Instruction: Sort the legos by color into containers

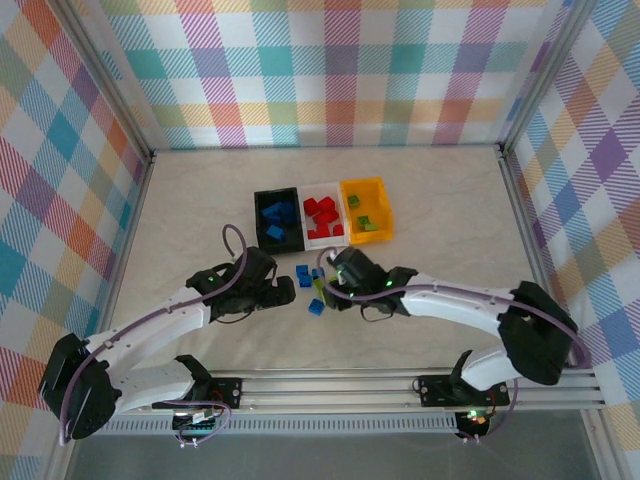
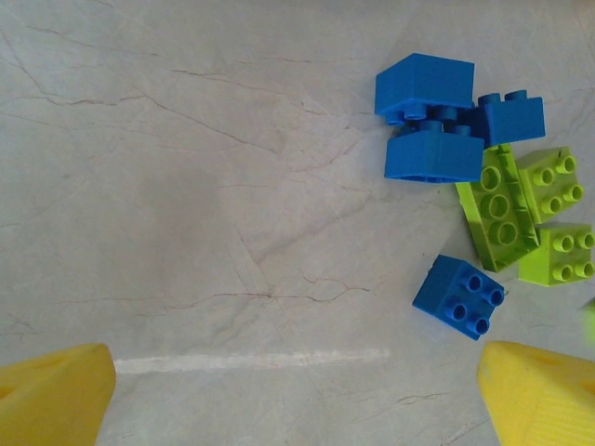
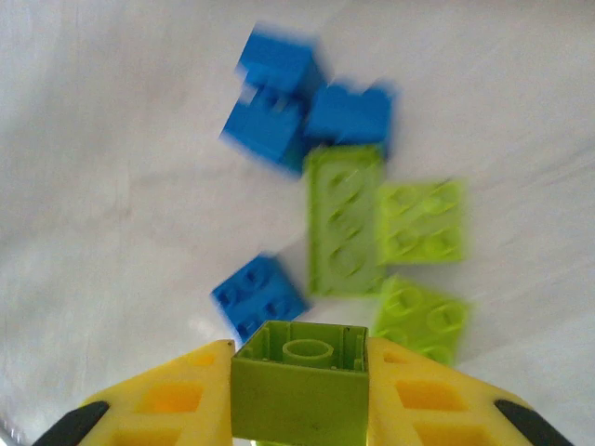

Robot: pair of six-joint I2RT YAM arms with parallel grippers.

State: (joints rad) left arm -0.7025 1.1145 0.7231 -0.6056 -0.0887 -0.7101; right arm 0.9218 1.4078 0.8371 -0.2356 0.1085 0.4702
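I see the black bin point(image 1: 258, 215) holding blue bricks point(image 1: 277, 213), the white bin point(image 1: 320, 187) red bricks point(image 1: 322, 214), and the orange-yellow bin point(image 1: 362, 184) green bricks point(image 1: 367, 222). My right gripper point(image 3: 297, 346) pinches a green brick point(image 3: 299, 395) near the loose bricks point(image 2: 497, 209), blue and green, on the table point(image 2: 186, 186). My left gripper point(image 2: 297, 395) hangs beside them, fingers spread, nothing between.

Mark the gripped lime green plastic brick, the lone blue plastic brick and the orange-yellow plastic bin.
lime green brick point(image 3: 299, 395): right wrist view, flat side face.
lone blue brick point(image 2: 460, 297): left wrist view, studded top.
orange-yellow bin point(image 1: 362, 183): top external view, far rim.
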